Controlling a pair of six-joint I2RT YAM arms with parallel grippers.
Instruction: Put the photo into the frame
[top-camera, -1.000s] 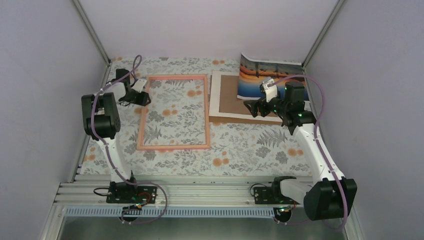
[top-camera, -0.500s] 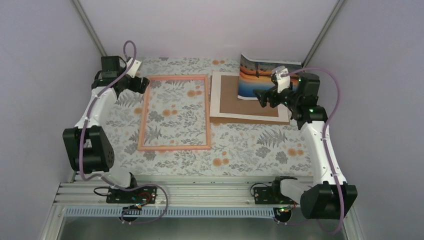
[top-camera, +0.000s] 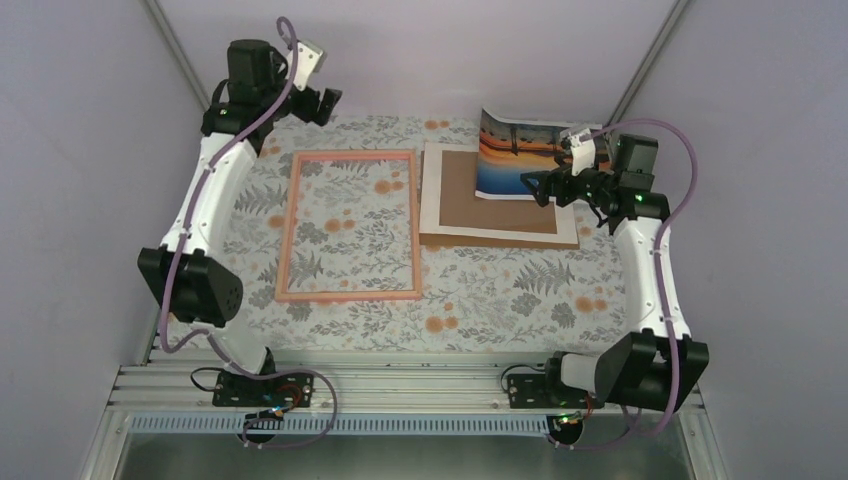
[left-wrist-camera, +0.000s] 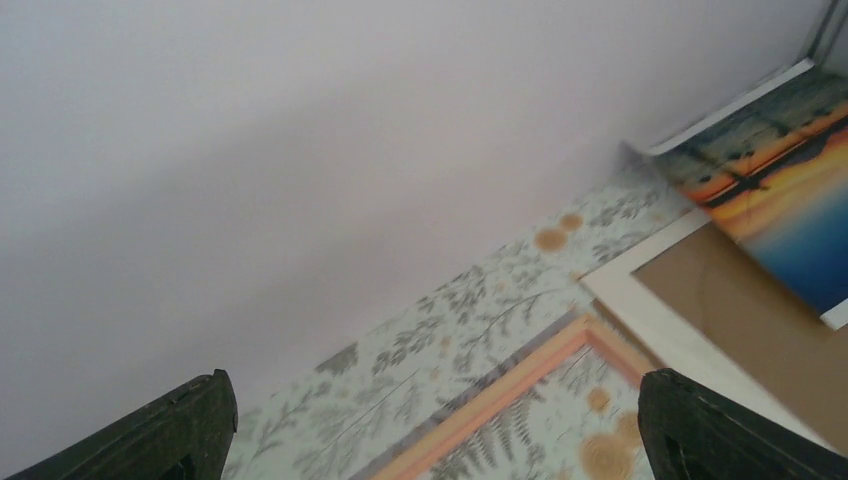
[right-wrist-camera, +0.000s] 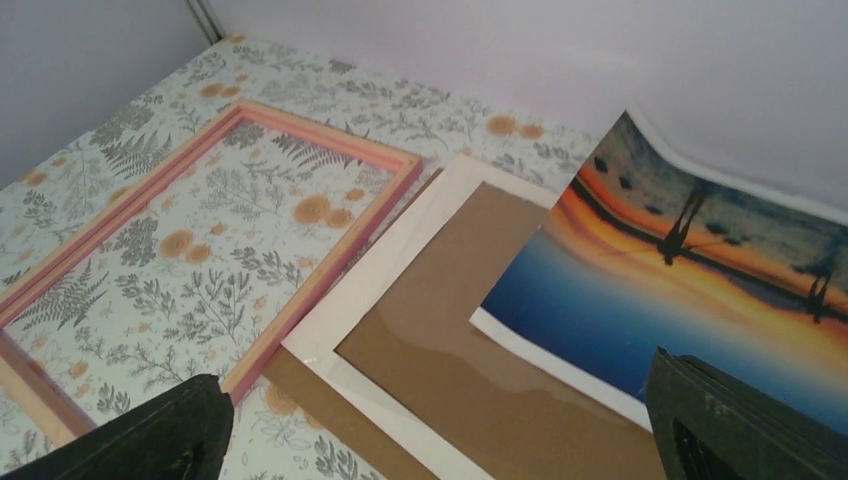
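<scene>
From above, the pink frame (top-camera: 415, 220) lies flat on the floral cloth (top-camera: 480, 290), left of centre, with only the cloth pattern showing through its middle. Just to its right sits the white mat (top-camera: 430, 195) on the brown board (top-camera: 480, 215). The photo (top-camera: 505, 160) rests on their far right part, outside the frame, with its far edge curling up against the back wall. The left gripper (top-camera: 325, 104) is raised high at the far left corner, beyond the frame's far rail and clear of everything, with its fingers spread and nothing between them. The right gripper (top-camera: 535, 185) hangs over the middle of the photo's near edge, where print meets board, with its fingers apart and holding nothing. They are well above the paper and do not touch it. In the left wrist view the two fingers (left-wrist-camera: 190, 425) stand wide at the bottom corners with empty space between. Beyond them are the wall, the cloth, a corner of the frame, a corner of the mat and the photo's curled far end. In the right wrist view the fingers (right-wrist-camera: 150, 430) are likewise spread wide and empty. Between them lie the frame's right rail, the mat, the board and the photo, sunset side up, its near edge on the board and its far edge lifted against the wall.
</scene>
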